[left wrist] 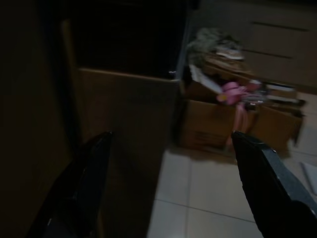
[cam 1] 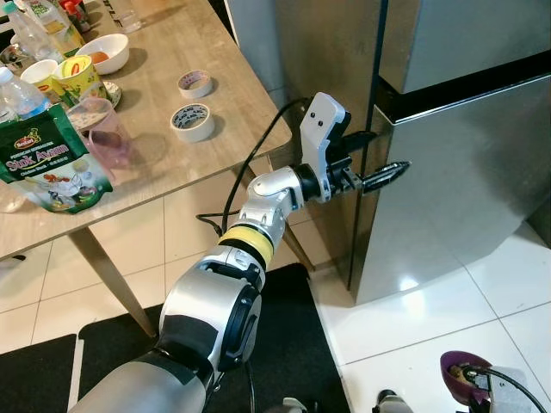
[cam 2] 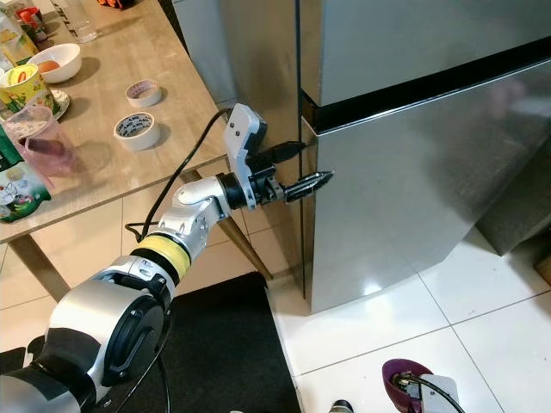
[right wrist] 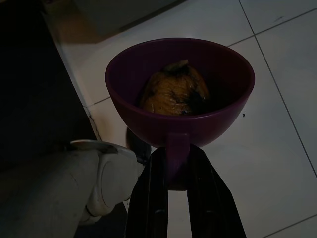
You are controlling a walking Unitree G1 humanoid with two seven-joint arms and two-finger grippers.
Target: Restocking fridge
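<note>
The steel fridge (cam 1: 456,198) stands closed, with a black gap between its upper and lower doors. My left gripper (cam 1: 387,151) is stretched out at the left edge of the lower door, just below that gap. It is open: in the left wrist view its fingers (left wrist: 84,193) stand wide apart with the door's edge between them. Low at my right side, my right gripper (right wrist: 178,166) is shut on the handle of a purple bowl (right wrist: 218,114), also in the head view (cam 1: 461,375). Brown-orange food (right wrist: 171,91) lies in the bowl.
A wooden table (cam 1: 198,155) at the left carries two tape rolls (cam 1: 192,120), a green packet (cam 1: 47,163), a pink jug (cam 1: 108,133), bowls and bottles. A black mat (cam 1: 293,361) lies underfoot on white tiles. A cluttered cardboard box (left wrist: 233,124) sits beyond the fridge.
</note>
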